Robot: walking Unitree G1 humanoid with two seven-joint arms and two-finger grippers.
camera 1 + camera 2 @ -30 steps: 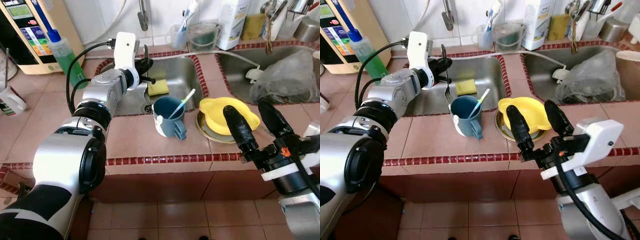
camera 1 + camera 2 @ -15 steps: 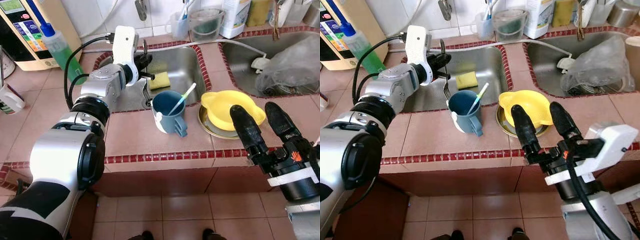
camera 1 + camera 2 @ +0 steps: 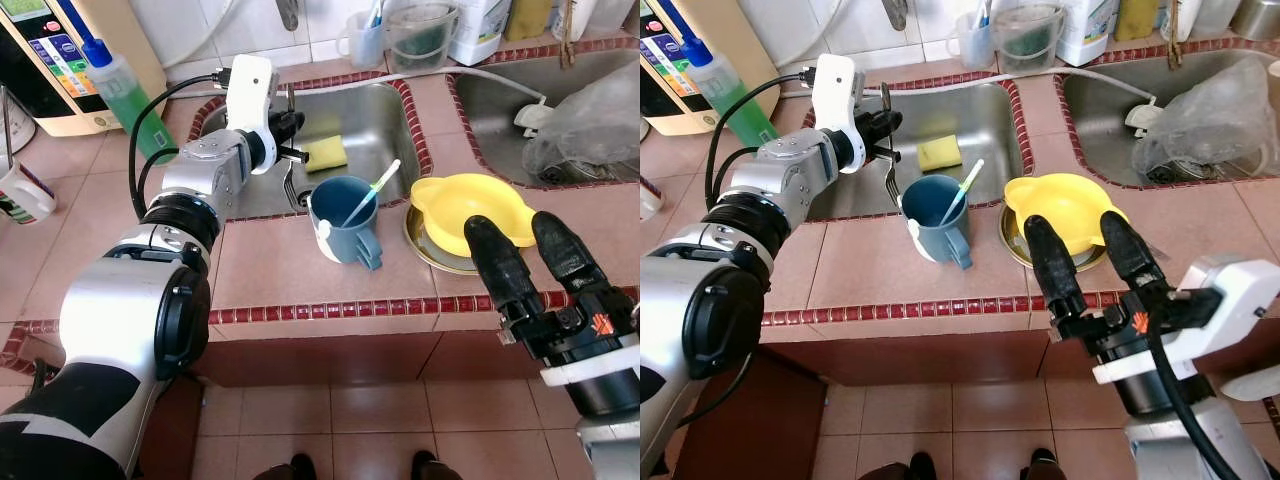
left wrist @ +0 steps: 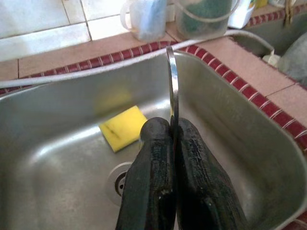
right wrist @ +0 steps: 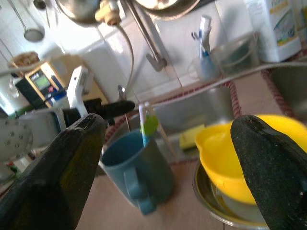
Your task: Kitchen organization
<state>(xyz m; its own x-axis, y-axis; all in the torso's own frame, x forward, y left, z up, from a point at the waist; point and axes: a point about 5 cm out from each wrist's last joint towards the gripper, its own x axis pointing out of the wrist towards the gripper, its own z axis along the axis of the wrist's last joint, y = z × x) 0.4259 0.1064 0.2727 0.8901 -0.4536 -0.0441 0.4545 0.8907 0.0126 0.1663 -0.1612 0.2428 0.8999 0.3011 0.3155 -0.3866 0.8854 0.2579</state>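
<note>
The left gripper (image 4: 173,132) is gripping a fork (image 3: 889,175) with jaws pinched tight, its tines partly hiding behind the blue mug (image 3: 343,222) over the sink (image 3: 375,135) edge. The right gripper (image 3: 530,255) is hovering with jaws spread wide, the yellow bowl (image 3: 468,205) just beyond them on the desk (image 3: 270,275).

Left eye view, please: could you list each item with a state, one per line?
left gripper: shut on a fork, over the sink.
fork: held, tines down.
right gripper: open, before the yellow bowl.
blue mug: upright, toothbrush inside.
yellow bowl: upright on a metal plate.
sponge: lying in the sink.
</note>
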